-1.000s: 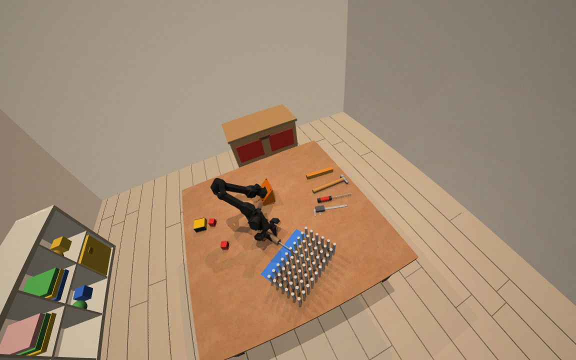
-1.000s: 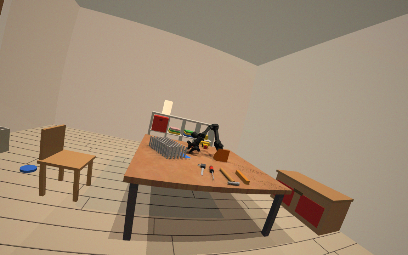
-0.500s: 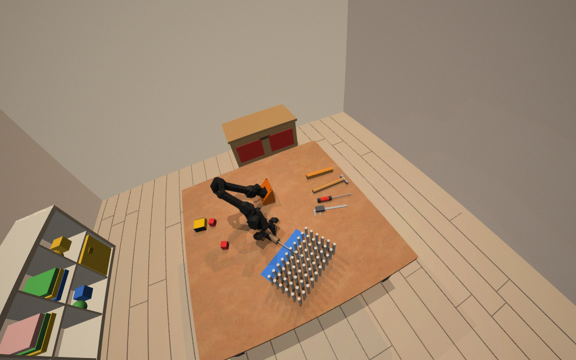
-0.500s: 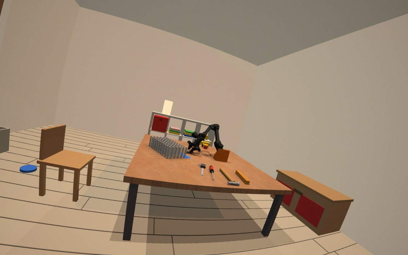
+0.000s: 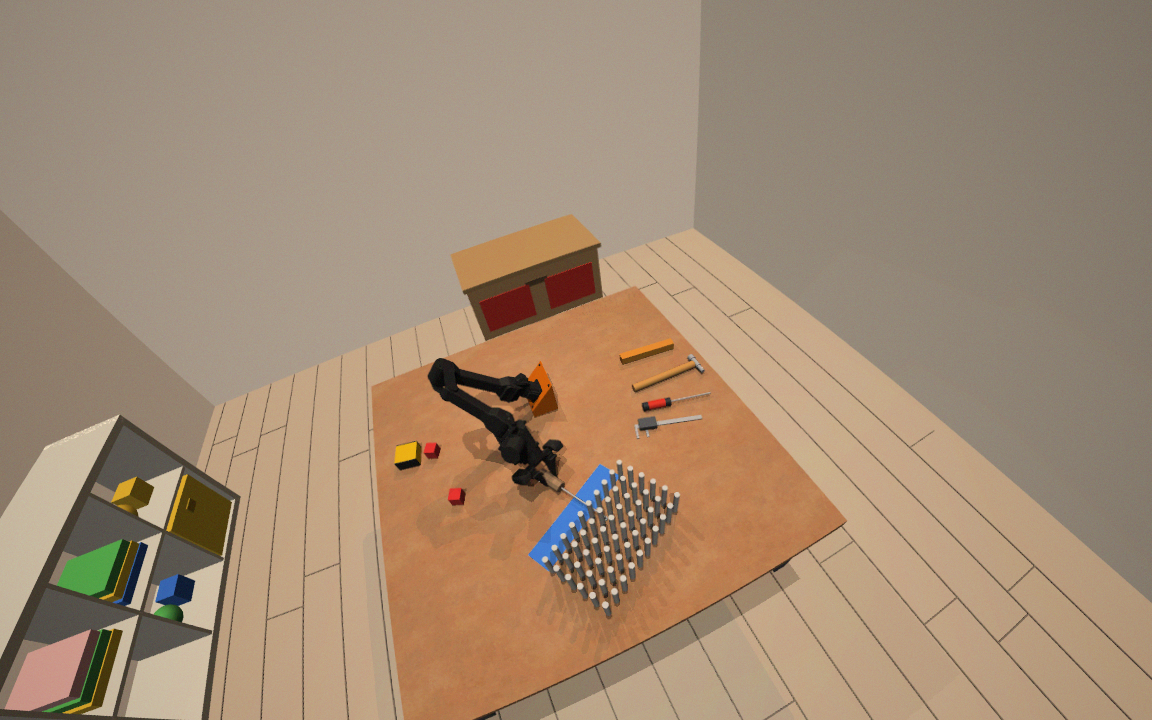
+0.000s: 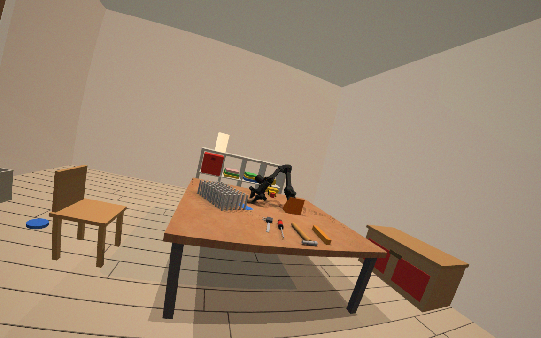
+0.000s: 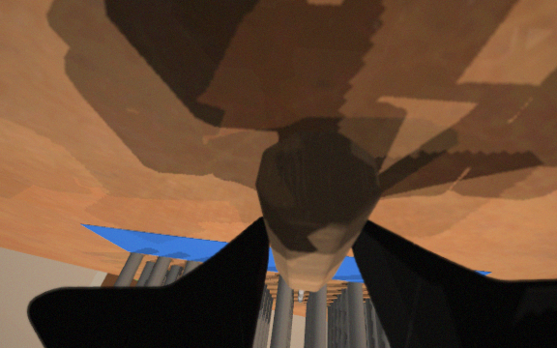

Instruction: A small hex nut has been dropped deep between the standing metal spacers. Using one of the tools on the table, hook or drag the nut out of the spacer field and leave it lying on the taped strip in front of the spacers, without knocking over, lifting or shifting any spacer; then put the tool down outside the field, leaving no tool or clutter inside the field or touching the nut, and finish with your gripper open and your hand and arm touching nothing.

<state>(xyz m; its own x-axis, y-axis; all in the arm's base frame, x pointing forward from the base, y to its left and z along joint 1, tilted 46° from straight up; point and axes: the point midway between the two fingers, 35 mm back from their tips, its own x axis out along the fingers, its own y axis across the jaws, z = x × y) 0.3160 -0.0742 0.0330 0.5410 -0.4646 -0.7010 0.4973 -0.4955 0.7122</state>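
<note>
My gripper is shut on the wooden handle of a thin-shafted tool, low in front of the field. The tool's metal shaft reaches over the blue taped strip to the front row of standing grey spacers. The spacers look upright. Whether the shaft touches one is unclear. In the wrist view a small pale piece shows past the handle; I cannot tell whether it is tool or nut. The hex nut cannot be made out.
Calipers, a red screwdriver, a hammer and an orange bar lie aside. A yellow block and two red cubes sit on the arm's other side.
</note>
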